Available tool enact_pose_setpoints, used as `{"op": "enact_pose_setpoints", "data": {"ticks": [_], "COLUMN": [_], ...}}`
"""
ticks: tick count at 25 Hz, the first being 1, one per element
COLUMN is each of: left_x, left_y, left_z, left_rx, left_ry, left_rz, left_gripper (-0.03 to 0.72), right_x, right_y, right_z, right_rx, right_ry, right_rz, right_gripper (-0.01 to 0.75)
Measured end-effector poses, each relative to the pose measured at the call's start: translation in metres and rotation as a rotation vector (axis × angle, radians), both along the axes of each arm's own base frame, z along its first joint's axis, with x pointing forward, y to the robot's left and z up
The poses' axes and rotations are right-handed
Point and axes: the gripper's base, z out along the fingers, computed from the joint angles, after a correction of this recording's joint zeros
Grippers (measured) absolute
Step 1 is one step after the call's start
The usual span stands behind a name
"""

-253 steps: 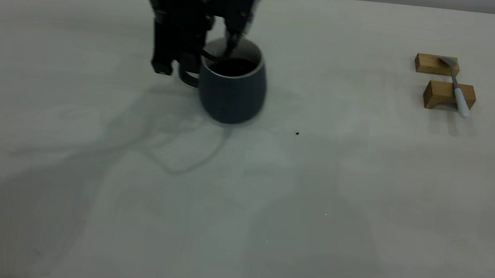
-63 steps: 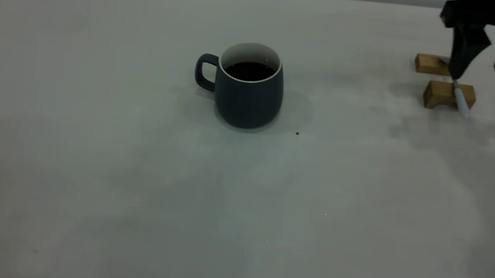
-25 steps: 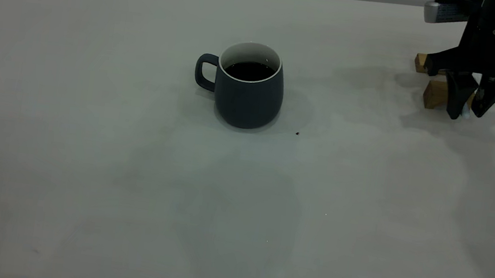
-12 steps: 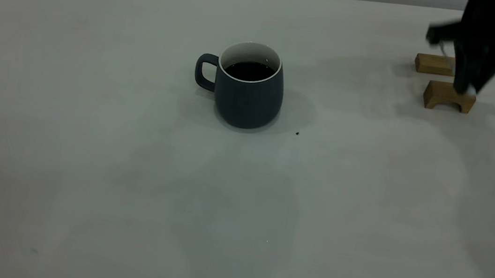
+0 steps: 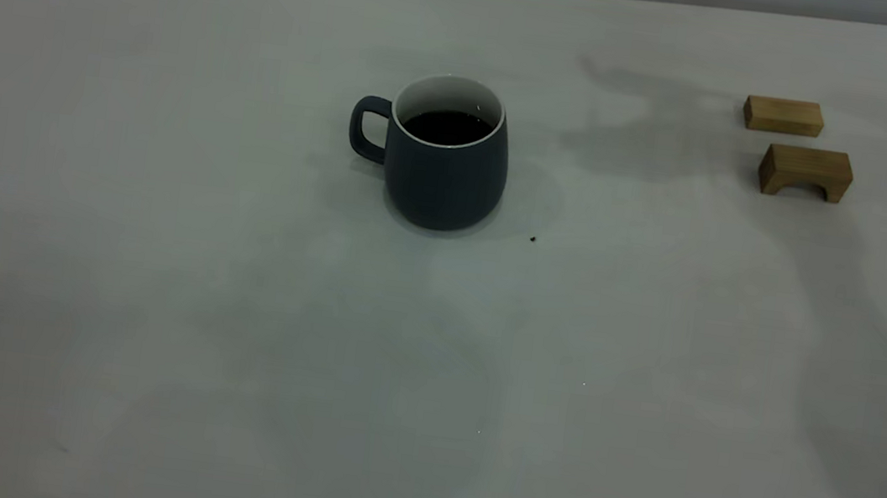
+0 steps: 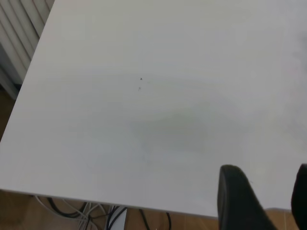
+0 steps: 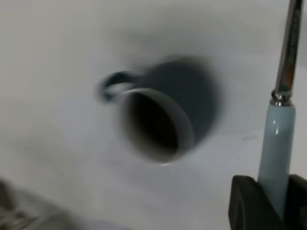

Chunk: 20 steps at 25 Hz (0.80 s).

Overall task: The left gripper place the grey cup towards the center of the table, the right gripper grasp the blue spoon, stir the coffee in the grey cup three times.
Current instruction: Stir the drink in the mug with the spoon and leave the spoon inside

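Grey cup (image 5: pixel 445 156): upright near the centre of the surface (image 5: pixel 231 324), handle at nine o'clock, coffee (image 5: pixel 447 126) flat and dark inside. Two wooden blocks (image 5: pixel 806 172), bare, stood well apart from the cup toward two o'clock. Blue spoon (image 7: pixel 277 143): clenched by its pale handle in the right gripper (image 7: pixel 271 201), metal stem pointing away from the fingers, carried above the surface with the cup in sight beneath. Left gripper (image 6: pixel 261 203): released, fingers apart and holding nothing, parked over the surface edge. Step in hand, judged: bringing spoon to cup. Advised: centre the bowl over the rim, lower the spoon upright into the coffee, stir in small circles clear of the wall.
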Motion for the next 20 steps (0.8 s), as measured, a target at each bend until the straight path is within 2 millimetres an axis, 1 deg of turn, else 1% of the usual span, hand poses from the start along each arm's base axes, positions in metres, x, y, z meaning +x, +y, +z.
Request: {"op": "enact_pose_setpoints", "data": {"ticks": [3, 5, 7, 10, 14, 17, 20], "left_x": [0.0, 0.0, 0.0, 0.0, 0.0, 0.0, 0.0], "left_y": [0.0, 0.0, 0.0, 0.0, 0.0, 0.0, 0.0], "left_z": [0.0, 0.0, 0.0, 0.0, 0.0, 0.0, 0.0], "left_rx": [0.0, 0.0, 0.0, 0.0, 0.0, 0.0, 0.0], "left_ry": [0.0, 0.0, 0.0, 0.0, 0.0, 0.0, 0.0], "left_rz": [0.0, 0.0, 0.0, 0.0, 0.0, 0.0, 0.0], "left_gripper": [0.351, 0.351, 0.351, 0.351, 0.351, 0.351, 0.351], "right_x": [-0.004, -0.007, -0.008, -0.007, -0.01, -0.017, -0.023], "right_y": [0.024, 0.039, 0.047, 0.053, 0.062, 0.078, 0.093], "right_z": [0.006, 0.012, 0.017, 0.023, 0.025, 0.025, 0.026], "right_rx": [0.117, 0.2, 0.28, 0.366, 0.387, 0.377, 0.372], "right_ry": [0.048, 0.116, 0.191, 0.316, 0.491, 0.636, 0.742], "right_rz": [-0.035, -0.097, -0.169, -0.289, -0.438, -0.541, -0.604], "right_gripper": [0.147, 0.147, 0.147, 0.147, 0.147, 0.147, 0.147]}}
